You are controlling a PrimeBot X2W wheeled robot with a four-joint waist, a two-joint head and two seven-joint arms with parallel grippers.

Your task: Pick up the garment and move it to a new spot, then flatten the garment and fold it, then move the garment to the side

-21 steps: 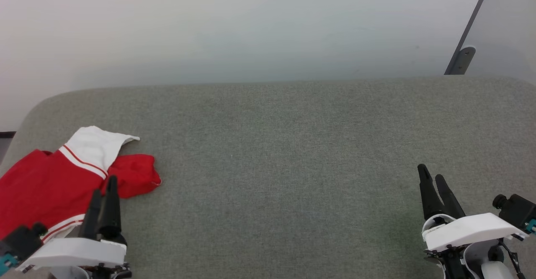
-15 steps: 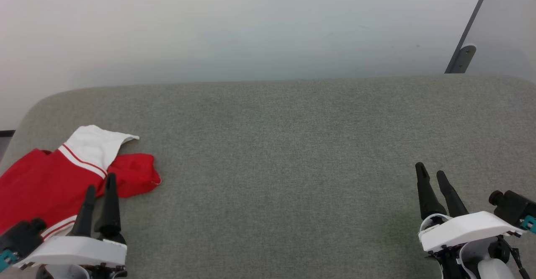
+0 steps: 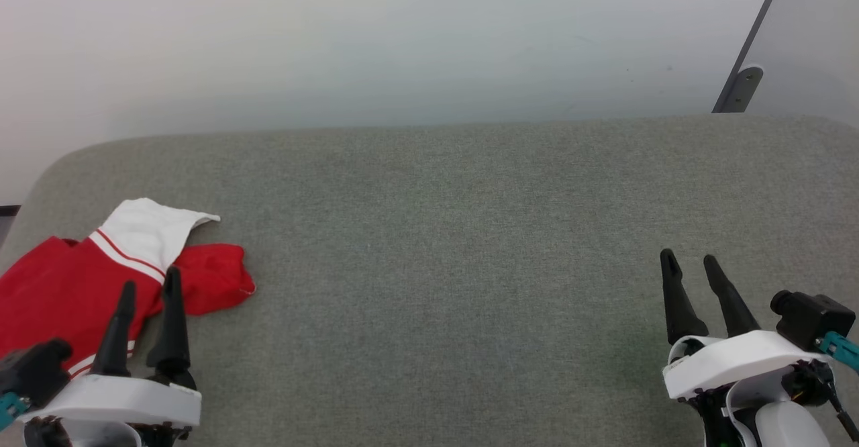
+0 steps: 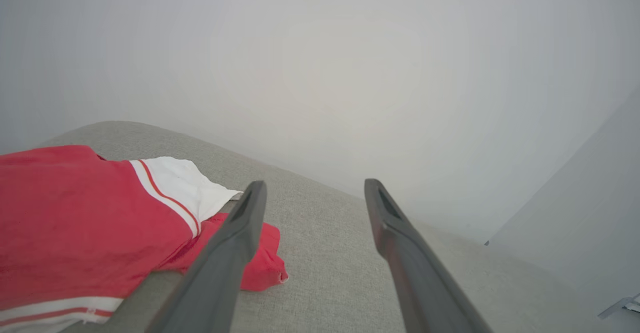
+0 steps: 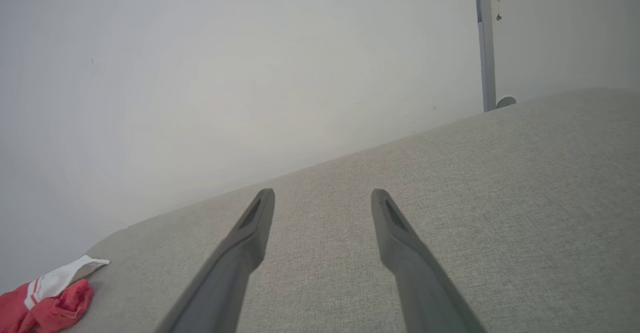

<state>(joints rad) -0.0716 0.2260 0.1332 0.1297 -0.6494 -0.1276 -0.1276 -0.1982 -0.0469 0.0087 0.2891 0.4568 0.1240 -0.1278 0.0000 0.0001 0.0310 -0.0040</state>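
The garment (image 3: 60, 292) is a red shirt with a white sleeve and red-and-white trim, lying crumpled at the left end of the grey cushioned surface (image 3: 443, 232). It also shows at the left of the left wrist view as the garment (image 4: 85, 223), and small at the lower left of the right wrist view as the garment (image 5: 50, 298). My left gripper (image 3: 149, 279) hovers over the shirt's near right part, open and empty. My right gripper (image 3: 689, 261) stands open and empty over bare fabric at the far right, well away from the shirt.
A pale wall (image 3: 402, 44) rises just behind the surface's far edge. A grey metal post with a bracket (image 3: 741, 84) stands at the back right. The surface's left end is rounded, with a drop beyond it.
Both grippers have stayed open. The head view has tilted slightly, shifting the whole picture upward. The garment lies as before.
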